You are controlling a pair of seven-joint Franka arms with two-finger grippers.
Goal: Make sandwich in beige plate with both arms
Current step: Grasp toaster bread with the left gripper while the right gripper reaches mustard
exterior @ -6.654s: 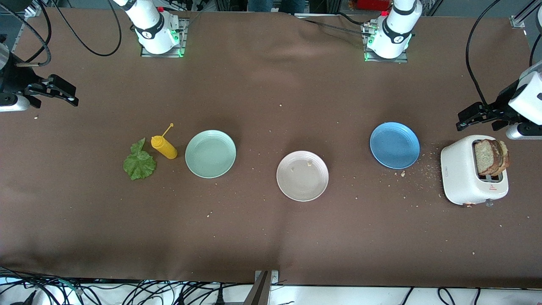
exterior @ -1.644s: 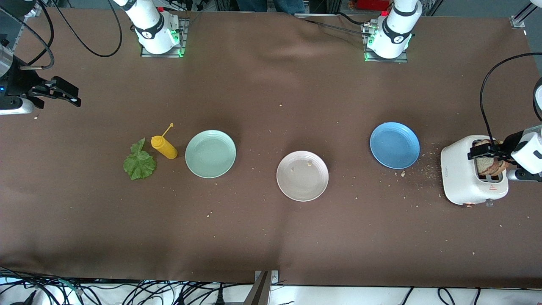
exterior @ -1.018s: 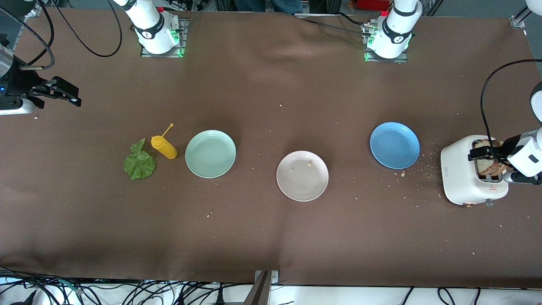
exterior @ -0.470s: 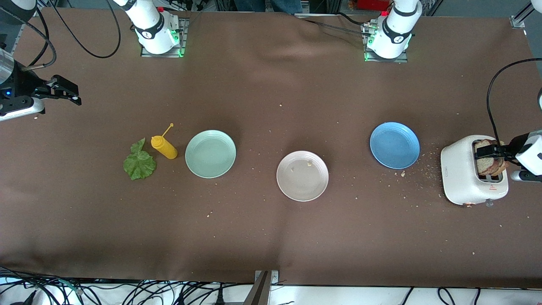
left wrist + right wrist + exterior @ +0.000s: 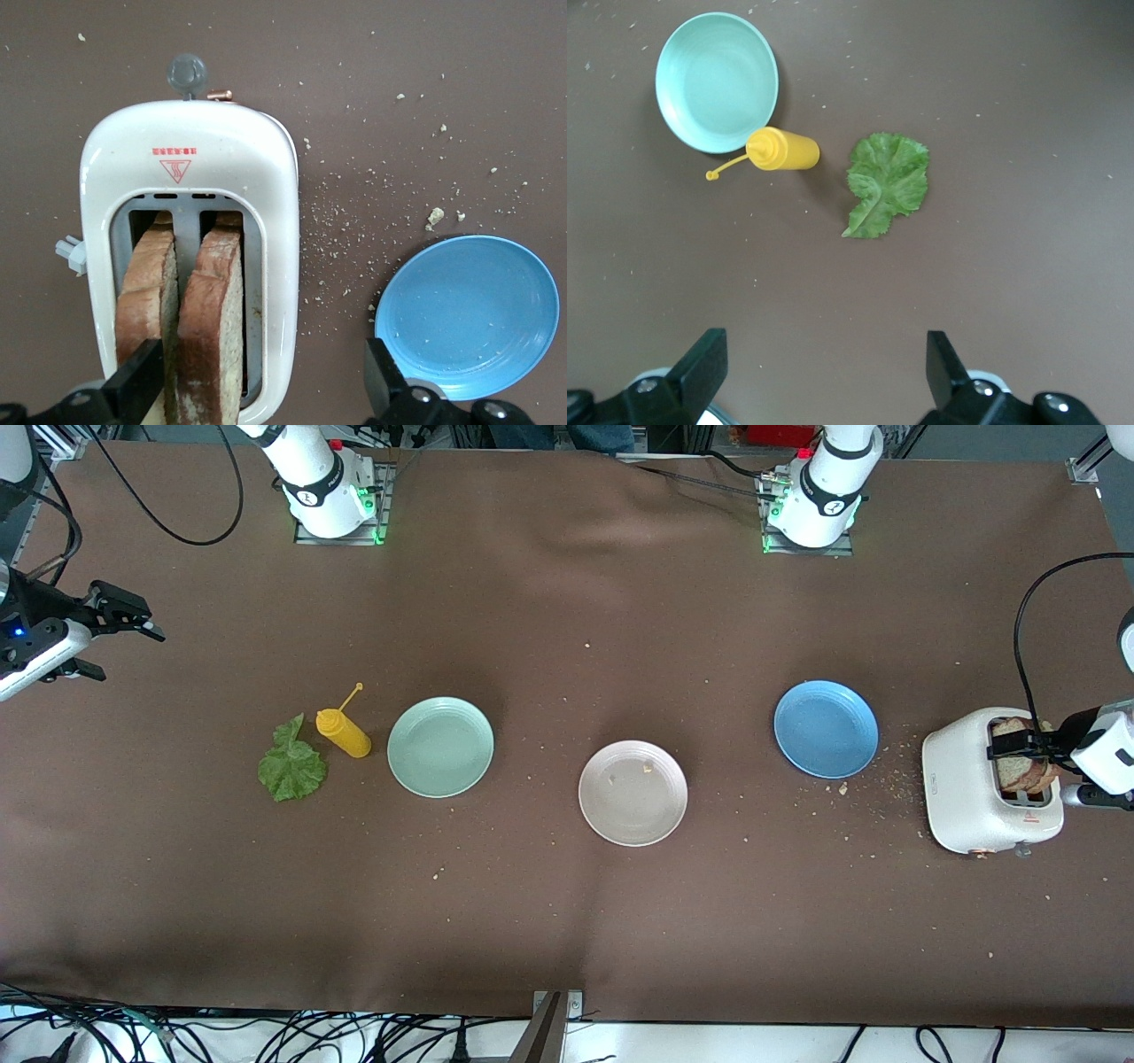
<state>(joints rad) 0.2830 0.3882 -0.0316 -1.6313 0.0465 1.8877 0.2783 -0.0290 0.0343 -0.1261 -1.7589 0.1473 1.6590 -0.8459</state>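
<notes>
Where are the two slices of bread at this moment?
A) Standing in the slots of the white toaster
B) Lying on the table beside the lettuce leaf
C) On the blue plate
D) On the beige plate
A: both bread slices stand upright in the slots of the white toaster, with the open left end effector over them; the beige plate holds only a few crumbs.
</notes>
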